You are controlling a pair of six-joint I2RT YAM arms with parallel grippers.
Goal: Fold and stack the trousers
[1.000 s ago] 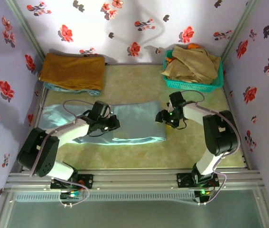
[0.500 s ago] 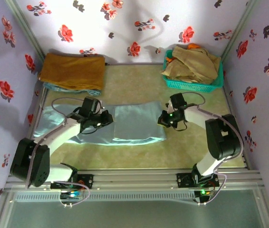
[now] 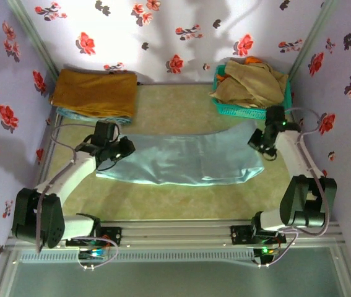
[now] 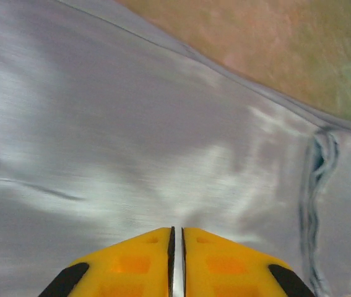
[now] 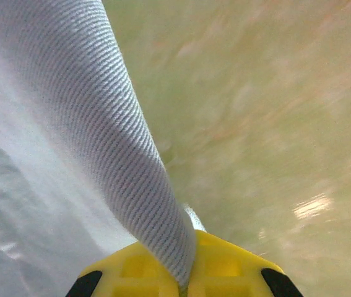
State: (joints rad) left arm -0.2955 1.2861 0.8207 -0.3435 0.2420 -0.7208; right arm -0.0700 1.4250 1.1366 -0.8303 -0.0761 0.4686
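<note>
Your right gripper [image 3: 260, 141] pinches the trousers [image 3: 181, 159], which are stretched across the table's [image 3: 175, 105] middle. Your left gripper [image 4: 176, 238] is nearly closed but empty, above their left end. Pull harder and the smooth cloth could slip free.

The trousers [image 3: 181, 161] are coloured pale blue-grey with a soft sheen, across the middle of the top view. In the right wrist view a fine diagonal twill is seen in their weave. The walls [image 3: 163, 37] are patterned in lilac with scattered red and dark flowers. The table [image 3: 175, 102] is mottled olive-beige. At upper left a cloth [image 3: 95, 91] is coloured mustard-brown, with a teal-blue layer [image 3: 88, 116] beneath. At upper right the basket [image 3: 249, 112] is teal and the garments [image 3: 252, 83] beige-tan, with an orange scrap [image 3: 254, 60]. The arms [image 3: 70, 176] are finished white with black joints. The left fingers [image 4: 132, 266] and right fingers [image 5: 225, 266] are coloured yellow with black patches.
</note>
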